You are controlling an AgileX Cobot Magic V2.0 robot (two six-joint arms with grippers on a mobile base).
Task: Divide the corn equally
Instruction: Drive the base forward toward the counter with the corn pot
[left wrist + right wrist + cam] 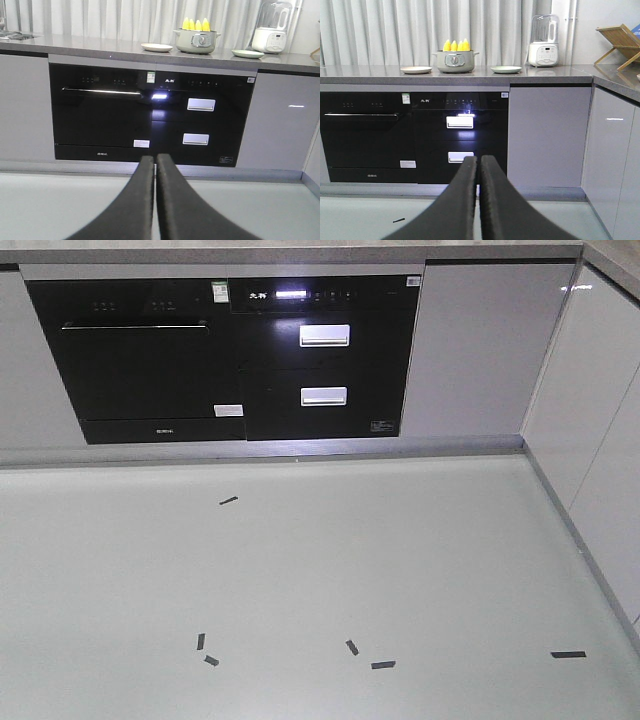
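Observation:
Several yellow corn (195,24) cobs stand upright in a grey-green pot (196,42) on the far counter; the right wrist view shows the same corn (455,45) in the pot (454,61). A cream plate (156,47) lies left of the pot and a pale green plate (247,53) lies right of it. My left gripper (154,159) is shut and empty, held low and well short of the counter. My right gripper (478,159) is likewise shut with nothing in it. The front view shows no corn and no gripper.
Black built-in appliances (225,355) with white drawer handles fill the cabinet front below the counter. A white blender (543,42) stands right of the plates and a wooden rack (620,45) on the side counter. Dark tape marks (383,664) dot the pale floor. White cabinets (590,430) run along the right.

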